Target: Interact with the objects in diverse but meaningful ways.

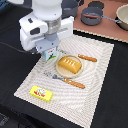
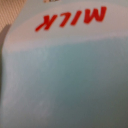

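Fingers of the gripper (image 1: pixel 49 50) are sitting at the light-blue carton (image 1: pixel 50 55) at the far corner of the placemat (image 1: pixel 100 75); they are hidden behind the arm's white housing, so I cannot tell whether they are spread or already pinching it. The wrist view is showing the carton (image 2: pixel 65 75) filling the whole picture, blurred, with red lettering reading MILK on its white upper part, which is indicating that the camera is sitting very close against it.

The carton is just beside the plate (image 1: pixel 58 72), on the exterior view's left of it. The orange ridged bread loaf (image 1: pixel 69 64) is lying on that plate. An orange-handled knife (image 1: pixel 88 58) is lying beyond the plate and an orange-handled fork (image 1: pixel 71 82) on its near side. The yellow flat packet (image 1: pixel 41 92) is lying well apart, at the near edge of the placemat. Grey pots (image 1: pixel 92 16) are standing off the mat at the back.

Judgement: if the carton is already pinched, the step in hand may be a setting down of it. The next move is then calling for a straight lowering clearing the plate rim, then a release of the carton, since a light carton may be tipping if it is set down tilted
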You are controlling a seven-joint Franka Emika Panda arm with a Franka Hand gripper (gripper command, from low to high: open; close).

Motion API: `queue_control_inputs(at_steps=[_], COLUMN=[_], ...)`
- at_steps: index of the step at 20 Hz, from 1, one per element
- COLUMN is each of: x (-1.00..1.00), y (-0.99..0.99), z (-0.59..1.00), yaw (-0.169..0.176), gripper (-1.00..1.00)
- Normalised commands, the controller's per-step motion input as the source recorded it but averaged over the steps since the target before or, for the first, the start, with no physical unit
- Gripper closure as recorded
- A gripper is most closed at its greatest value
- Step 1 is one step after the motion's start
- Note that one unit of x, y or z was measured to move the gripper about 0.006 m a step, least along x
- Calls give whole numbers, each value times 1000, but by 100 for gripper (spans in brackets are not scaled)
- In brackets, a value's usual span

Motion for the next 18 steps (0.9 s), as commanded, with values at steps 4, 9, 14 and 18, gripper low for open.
queue_control_inputs(at_steps=[4, 9, 14, 18], x=[-370, -513, -419, -237], y=[-19, -46, 0, 0], z=[-357, -309, -91, 114], yaw=[46, 37, 38, 20], gripper=[100, 100, -100, -100])
